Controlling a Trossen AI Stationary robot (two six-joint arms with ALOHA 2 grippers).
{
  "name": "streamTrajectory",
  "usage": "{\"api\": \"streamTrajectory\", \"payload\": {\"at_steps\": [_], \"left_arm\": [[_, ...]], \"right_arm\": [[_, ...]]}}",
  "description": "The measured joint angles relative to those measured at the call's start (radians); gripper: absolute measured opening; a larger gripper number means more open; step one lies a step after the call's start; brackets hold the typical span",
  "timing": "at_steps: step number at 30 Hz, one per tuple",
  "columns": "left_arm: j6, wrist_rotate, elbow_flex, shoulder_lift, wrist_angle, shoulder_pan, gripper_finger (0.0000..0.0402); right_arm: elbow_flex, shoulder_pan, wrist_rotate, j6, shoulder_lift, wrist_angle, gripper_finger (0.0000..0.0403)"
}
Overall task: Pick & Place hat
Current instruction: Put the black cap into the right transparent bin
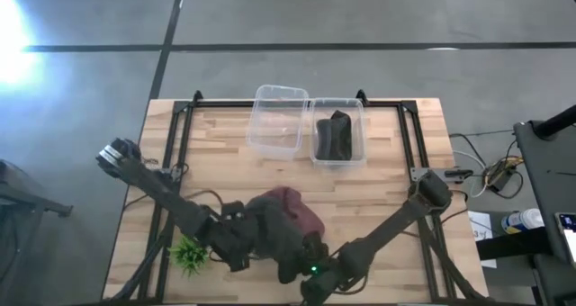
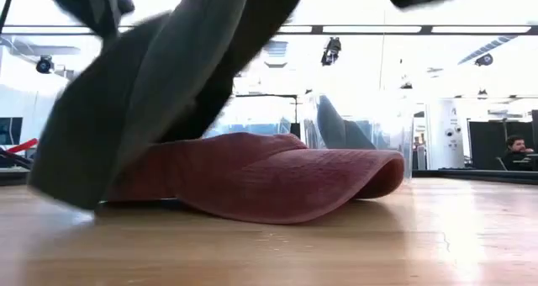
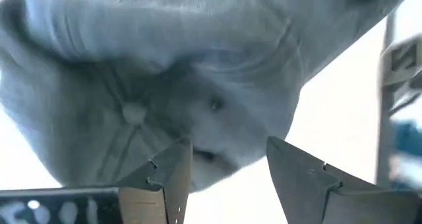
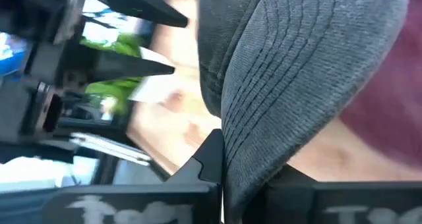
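A dark grey cap (image 1: 274, 229) hangs lifted between both grippers near the table's near edge; it fills the left part of the low view (image 2: 143, 101). Under and behind it a maroon cap (image 1: 301, 211) lies flat on the wood, brim down (image 2: 269, 181). My right gripper (image 4: 224, 178) is shut on the grey cap's brim. My left gripper (image 3: 227, 168) is open, and the grey cap's crown (image 3: 165, 72) with its top button sits right in front of its fingers. My right gripper pinches the grey cap's stitched brim (image 4: 257, 138) at its edge between the two fingers. The cap is lifted, its lower part hanging down close to the table (image 2: 76, 193). My left gripper's open fingers stand at the crown's lower edge (image 3: 204, 161); whether they touch it I cannot tell.
At the table's far side stand two clear plastic bins: an empty one (image 1: 279, 90) and one (image 1: 337, 102) holding a dark cap (image 1: 335, 137). A small green plant (image 1: 189, 255) lies by the left arm near the near edge. Bare wood lies between the caps and the bins.
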Motion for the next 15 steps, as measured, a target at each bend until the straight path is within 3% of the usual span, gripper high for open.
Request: {"api": "streamTrajectory", "payload": {"at_steps": [4, 7, 11, 15], "left_arm": [[-0.076, -0.117, 0.072, -0.124, -0.038, -0.010, 0.0188], [-0.091, -0.306, 0.116, -0.225, -0.040, -0.052, 0.0188], [-0.030, -0.575, 0.139, -0.327, -0.038, -0.124, 0.0188], [-0.015, -0.665, 0.113, -0.392, -0.036, -0.132, 0.0188]], "right_arm": [[0.005, 0.009, 0.087, -0.131, -0.131, -0.046, 0.0015], [0.014, 0.016, 0.201, -0.242, -0.240, -0.147, 0.0014], [0.030, -0.012, 0.336, -0.346, -0.367, -0.377, 0.0014], [0.031, -0.097, 0.334, -0.361, -0.475, -0.657, 0.0014]]}}
